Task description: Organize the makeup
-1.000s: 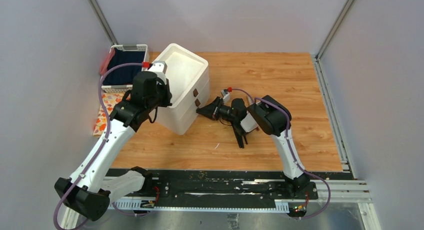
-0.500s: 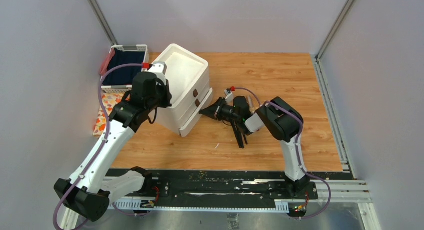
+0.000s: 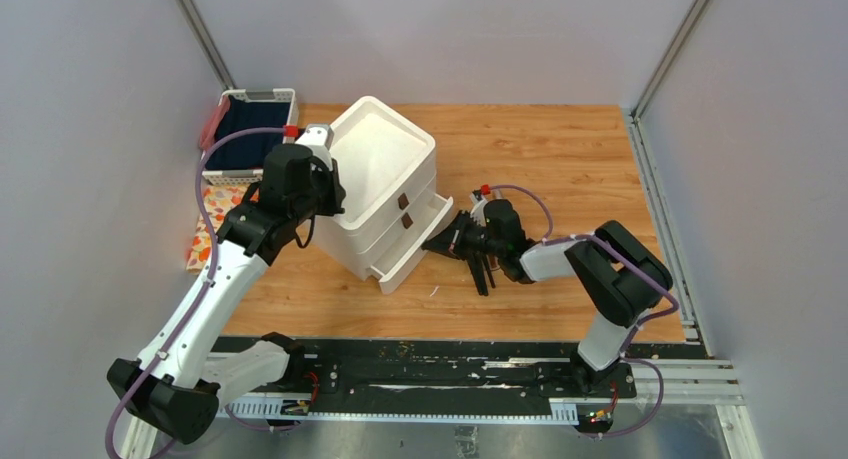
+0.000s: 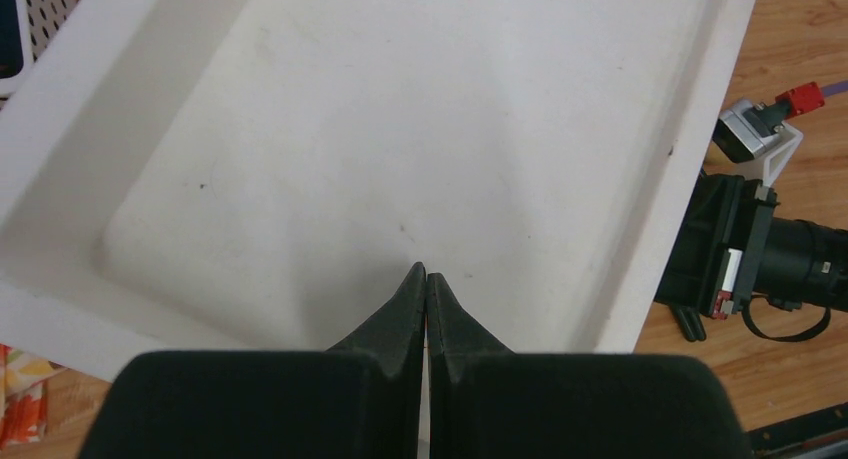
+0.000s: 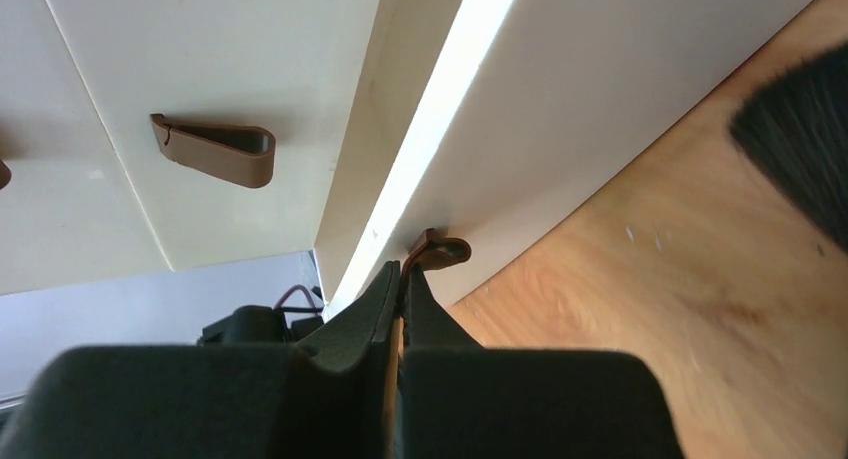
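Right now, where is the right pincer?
Top view, right of centre: the right pincer is shut on the brown tab of the white box's bottom drawer, black makeup sticks beside it.

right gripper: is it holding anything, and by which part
Yes. The right gripper is shut on the bottom drawer, pinching its brown pull tab between the fingertips.

Top view, centre of the frame: you see the makeup as slim black sticks (image 3: 484, 276) lying flat on the wooden tabletop. They are bunched close together and fan out slightly toward the lower edge of the frame. Their upper ends are hidden beneath the right arm, so you cannot count them. Left wrist view, lower right: two rounded black stick tips show on the wood.
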Motion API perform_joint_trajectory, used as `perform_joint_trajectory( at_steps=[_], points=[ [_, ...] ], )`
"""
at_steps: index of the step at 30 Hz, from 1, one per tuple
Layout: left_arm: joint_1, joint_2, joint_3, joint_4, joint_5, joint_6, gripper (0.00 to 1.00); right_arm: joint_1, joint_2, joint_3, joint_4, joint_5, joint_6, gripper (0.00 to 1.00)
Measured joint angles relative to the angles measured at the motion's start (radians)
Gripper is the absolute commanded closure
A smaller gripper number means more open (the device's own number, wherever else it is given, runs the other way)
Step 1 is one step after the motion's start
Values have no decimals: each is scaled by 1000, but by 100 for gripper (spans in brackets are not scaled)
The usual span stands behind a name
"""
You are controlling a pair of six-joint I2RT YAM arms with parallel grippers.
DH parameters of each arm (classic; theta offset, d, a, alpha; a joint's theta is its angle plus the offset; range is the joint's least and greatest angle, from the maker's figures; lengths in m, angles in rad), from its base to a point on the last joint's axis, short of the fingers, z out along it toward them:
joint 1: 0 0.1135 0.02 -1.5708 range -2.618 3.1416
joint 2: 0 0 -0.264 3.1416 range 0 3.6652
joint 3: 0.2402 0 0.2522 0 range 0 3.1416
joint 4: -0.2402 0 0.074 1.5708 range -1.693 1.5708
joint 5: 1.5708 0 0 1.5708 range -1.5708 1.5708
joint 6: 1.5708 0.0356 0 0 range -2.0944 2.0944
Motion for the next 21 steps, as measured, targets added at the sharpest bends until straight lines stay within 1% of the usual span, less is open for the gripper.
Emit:
perform_joint_trajectory(
  at_steps=[2,9,15,21],
  points=[
    [0,-2,0,-1,2,-1,100,0,-63,-26,-72,14,-32,100],
    [0,-3,0,-3,7,-5,100,-9,-166,-17,-293,48,-124,100],
    [0,-3,0,-3,8,-5,100,-10,-201,11,-440,73,-186,100],
    [0,-2,0,-3,8,-4,100,-10,-249,21,-552,99,-232,100]
  ],
)
